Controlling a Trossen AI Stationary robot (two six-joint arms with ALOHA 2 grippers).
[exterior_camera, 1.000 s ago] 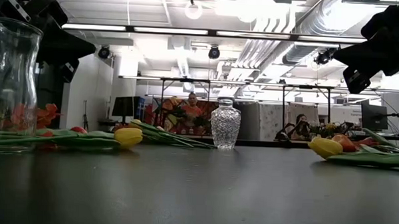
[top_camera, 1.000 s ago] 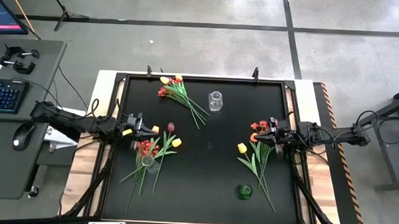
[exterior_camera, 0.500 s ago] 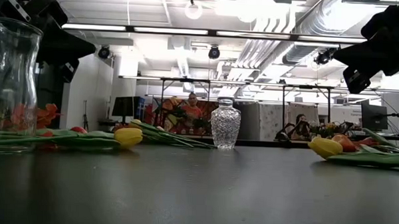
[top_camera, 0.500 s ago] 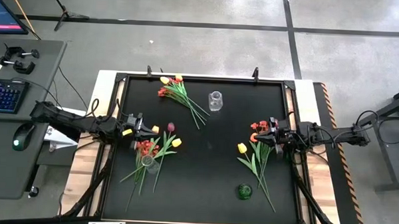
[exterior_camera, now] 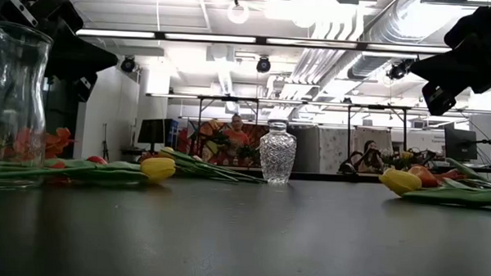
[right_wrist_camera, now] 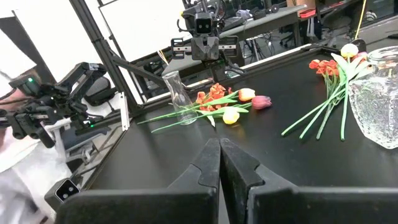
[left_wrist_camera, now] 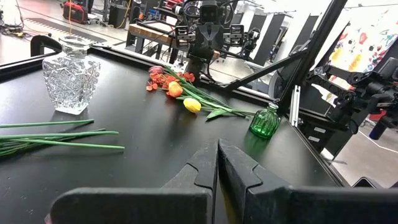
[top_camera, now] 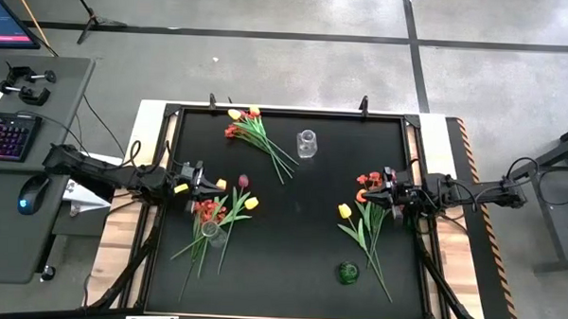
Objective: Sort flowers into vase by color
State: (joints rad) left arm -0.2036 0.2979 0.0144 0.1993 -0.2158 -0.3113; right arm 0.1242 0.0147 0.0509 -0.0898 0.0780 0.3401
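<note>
Three loose bunches of flowers lie flat on the black table. One, with yellow and red heads (top_camera: pixel 250 128), is at the far side. One, with red, maroon and yellow heads (top_camera: pixel 216 210), is near my left gripper (top_camera: pixel 221 184). One, with orange and yellow heads (top_camera: pixel 365 217), lies under my right gripper (top_camera: pixel 360 192). Three vases stand upright: a cut-glass vase (top_camera: pixel 306 143), a clear carafe vase (top_camera: pixel 212 233) and a small green vase (top_camera: pixel 348 272). Both grippers hover level above the table, shut on nothing, as the left wrist view (left_wrist_camera: pixel 217 155) and the right wrist view (right_wrist_camera: pixel 219 152) show.
A raised black frame (top_camera: pixel 286 111) rims the table. The middle of the table (top_camera: pixel 296 212) between the two bunches is bare. A desk with a keyboard and mouse (top_camera: pixel 10 136) stands beyond the left edge. People sit in the room behind the table (exterior_camera: pixel 233 133).
</note>
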